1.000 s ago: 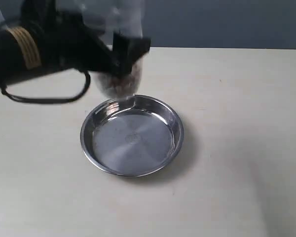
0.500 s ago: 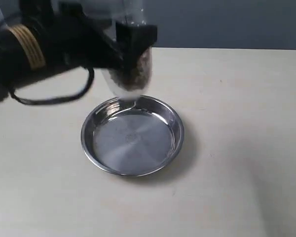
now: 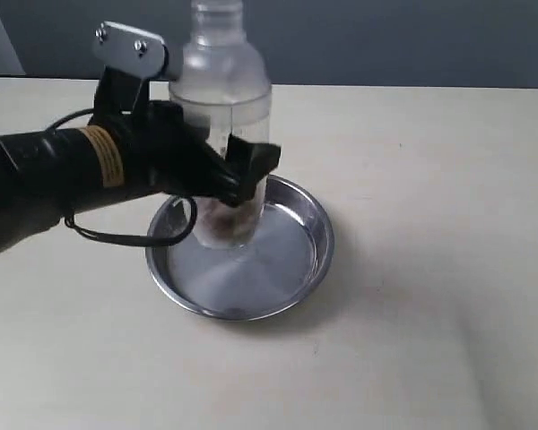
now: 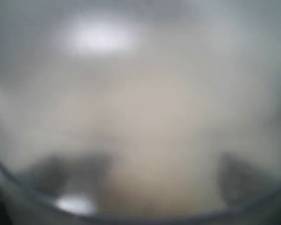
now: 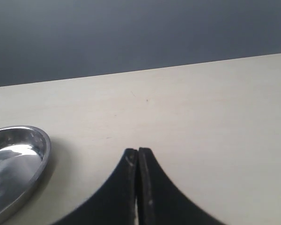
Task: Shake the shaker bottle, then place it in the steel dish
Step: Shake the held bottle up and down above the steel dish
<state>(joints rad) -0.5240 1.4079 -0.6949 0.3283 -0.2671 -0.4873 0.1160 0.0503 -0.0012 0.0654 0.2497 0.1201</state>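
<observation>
The left hand [image 3: 233, 176] is clamped around the middle of the upright shaker bottle [image 3: 222, 103], whose base shows against the inside of the steel dish [image 3: 316, 255]; whether it touches the dish's floor I cannot tell. Brown granules [image 3: 224, 215] lie in the bottle's bottom. Beside the dish, the right hand [image 5: 138, 180] is pinched together and empty over the desk [image 3: 430, 269].

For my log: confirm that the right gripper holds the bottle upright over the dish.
Wrong on one point: the left gripper holds the bottle upright over the dish, as the exterior view shows. The right gripper is shut on nothing.
</observation>
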